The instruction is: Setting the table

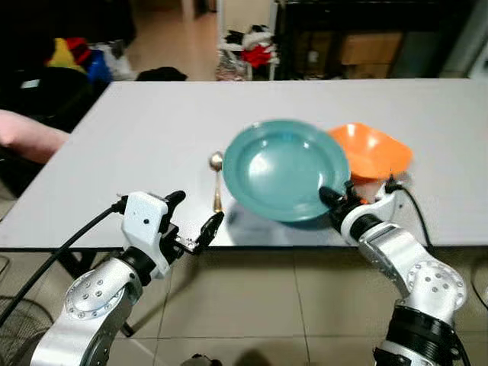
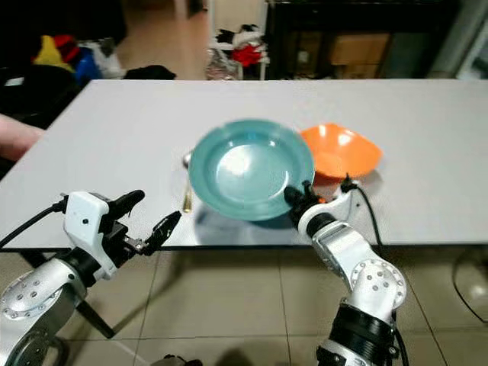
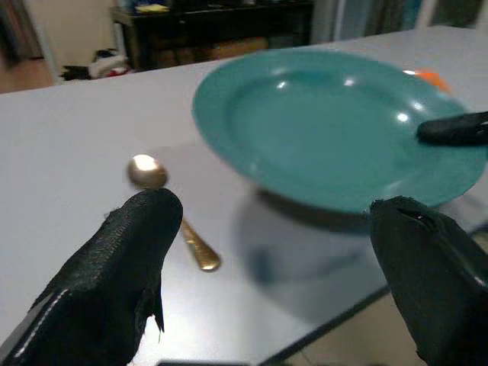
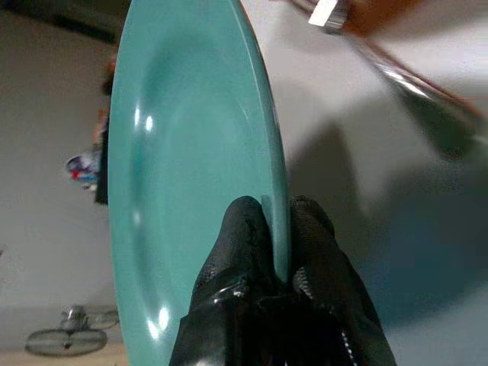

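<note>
A teal plate [image 1: 282, 168] hangs tilted just above the grey table [image 1: 152, 130], throwing a shadow on the tabletop. My right gripper [image 1: 334, 200] is shut on the plate's near right rim; in the right wrist view both fingers [image 4: 248, 229] pinch the rim of the plate [image 4: 175, 152]. A gold spoon [image 1: 216, 179] lies flat to the left of the plate. My left gripper [image 1: 197, 210] is open at the table's front edge, left of the plate, with nothing in it. Its view shows the spoon [image 3: 149, 171] and the plate [image 3: 335, 122] ahead of it.
An orange bowl [image 1: 374, 151] sits on the table just behind and right of the plate. A blurred silver utensil [image 4: 412, 84] lies near it. A person's arm [image 1: 27, 137] rests by the table's left edge. Clutter stands on the floor beyond the far edge.
</note>
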Controlling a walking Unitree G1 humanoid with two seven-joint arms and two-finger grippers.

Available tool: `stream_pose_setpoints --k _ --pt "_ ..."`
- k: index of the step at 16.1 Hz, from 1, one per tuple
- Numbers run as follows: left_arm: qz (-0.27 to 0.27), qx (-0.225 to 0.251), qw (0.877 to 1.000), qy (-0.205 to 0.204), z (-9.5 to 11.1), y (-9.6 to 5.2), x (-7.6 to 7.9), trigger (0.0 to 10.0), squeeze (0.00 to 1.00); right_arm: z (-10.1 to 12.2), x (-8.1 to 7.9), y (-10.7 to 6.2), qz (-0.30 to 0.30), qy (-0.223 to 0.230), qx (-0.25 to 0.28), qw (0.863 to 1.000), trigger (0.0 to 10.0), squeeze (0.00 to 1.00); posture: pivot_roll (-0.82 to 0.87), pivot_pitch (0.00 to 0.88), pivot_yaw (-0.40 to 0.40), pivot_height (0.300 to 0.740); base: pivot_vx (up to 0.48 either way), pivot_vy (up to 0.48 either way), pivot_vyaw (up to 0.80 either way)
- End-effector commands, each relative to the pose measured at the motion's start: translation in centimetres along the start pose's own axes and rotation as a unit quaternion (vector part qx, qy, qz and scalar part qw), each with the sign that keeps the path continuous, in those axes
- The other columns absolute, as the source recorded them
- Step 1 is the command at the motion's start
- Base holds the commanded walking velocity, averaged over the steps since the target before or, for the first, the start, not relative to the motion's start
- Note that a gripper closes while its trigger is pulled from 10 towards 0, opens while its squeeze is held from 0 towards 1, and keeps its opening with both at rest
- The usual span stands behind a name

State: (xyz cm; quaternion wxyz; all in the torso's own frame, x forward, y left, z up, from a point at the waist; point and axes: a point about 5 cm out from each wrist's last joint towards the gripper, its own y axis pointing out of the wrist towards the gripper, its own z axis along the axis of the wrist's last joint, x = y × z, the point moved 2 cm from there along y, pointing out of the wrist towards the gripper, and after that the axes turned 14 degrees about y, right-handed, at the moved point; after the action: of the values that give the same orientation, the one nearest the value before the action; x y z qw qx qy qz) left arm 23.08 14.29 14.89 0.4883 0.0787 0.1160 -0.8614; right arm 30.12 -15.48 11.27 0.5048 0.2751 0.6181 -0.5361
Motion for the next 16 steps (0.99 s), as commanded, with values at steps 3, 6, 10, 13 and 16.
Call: stream_pose_setpoints --k 3,6,10,13,16 --pt "-0.017 0.007 1.000 0.003 0.5 0.1 0.4 10.0 0.00 -0.3 -1.4 0.8 0.014 -0.002 -0.014 1.000 10.0 0.00 -0.11 0.020 0.049 0.740 0.000 0.000 0.00" --pt "-0.005 0.000 1.000 0.006 0.3 0.0 0.2 10.0 0.00 -0.7 -1.8 1.6 0.012 -0.003 -0.029 1.000 10.0 0.00 -0.10 0.019 0.043 0.740 0.000 0.000 0.00" --pt "-0.004 0.002 1.000 0.007 0.5 0.2 0.2 10.0 0.00 -1.0 -2.5 2.5 0.016 -0.007 -0.042 0.999 10.0 0.00 -0.09 0.014 0.036 0.740 0.000 0.000 0.00" --pt "-0.001 0.006 1.000 0.010 0.6 0.3 0.0 10.0 0.00 -0.9 -2.8 3.1 0.017 -0.009 -0.041 0.999 10.0 0.00 -0.09 0.014 0.035 0.740 0.000 0.000 0.00" --pt "-0.005 0.008 1.000 0.013 0.8 0.5 -0.1 10.0 0.00 0.0 -3.0 3.9 0.018 -0.002 -0.020 1.000 10.0 0.00 -0.10 0.018 0.036 0.740 0.000 0.000 0.00"
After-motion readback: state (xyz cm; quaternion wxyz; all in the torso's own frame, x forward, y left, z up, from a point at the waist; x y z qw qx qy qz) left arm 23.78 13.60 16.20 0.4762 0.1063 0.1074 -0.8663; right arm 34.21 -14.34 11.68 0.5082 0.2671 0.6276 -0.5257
